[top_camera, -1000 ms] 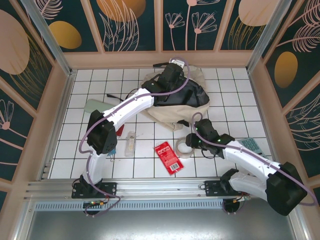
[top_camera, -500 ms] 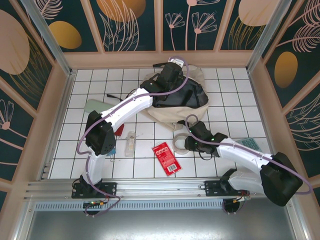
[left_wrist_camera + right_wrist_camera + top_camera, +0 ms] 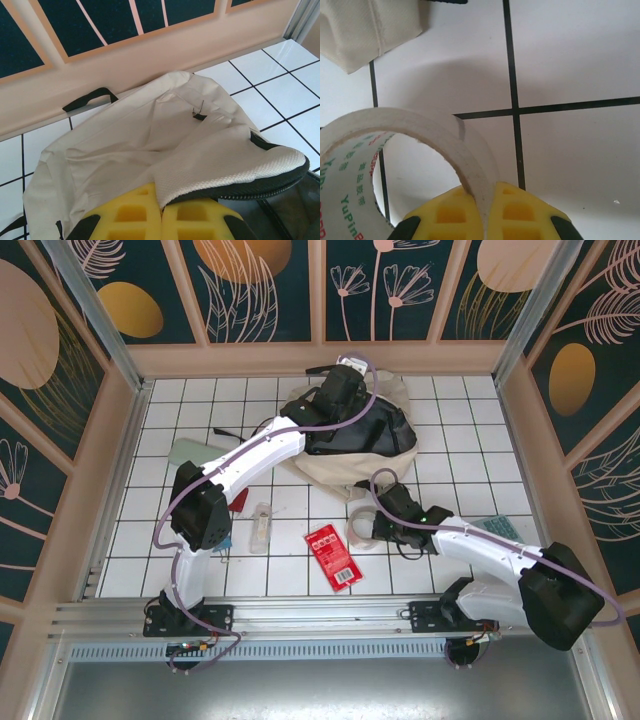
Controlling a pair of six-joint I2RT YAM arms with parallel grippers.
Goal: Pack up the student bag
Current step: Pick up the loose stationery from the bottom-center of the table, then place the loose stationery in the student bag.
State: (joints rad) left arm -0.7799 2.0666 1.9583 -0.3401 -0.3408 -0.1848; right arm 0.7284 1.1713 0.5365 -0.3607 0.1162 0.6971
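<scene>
Cream fabric, soft and slumped, dark lining inside: the student bag [image 3: 355,435]. Pinched at its far rim by the left gripper [image 3: 161,220], yellow pads closed on mesh-textured cloth, propping the mouth open. Just in front of the bag, right gripper [image 3: 482,215] clamped on the thin wall of a tape roll [image 3: 420,145], a stiff, glossy ring. Looks like the pick-up step. Next: lift, carry into the mouth, avoid snagging limp cloth.
</scene>
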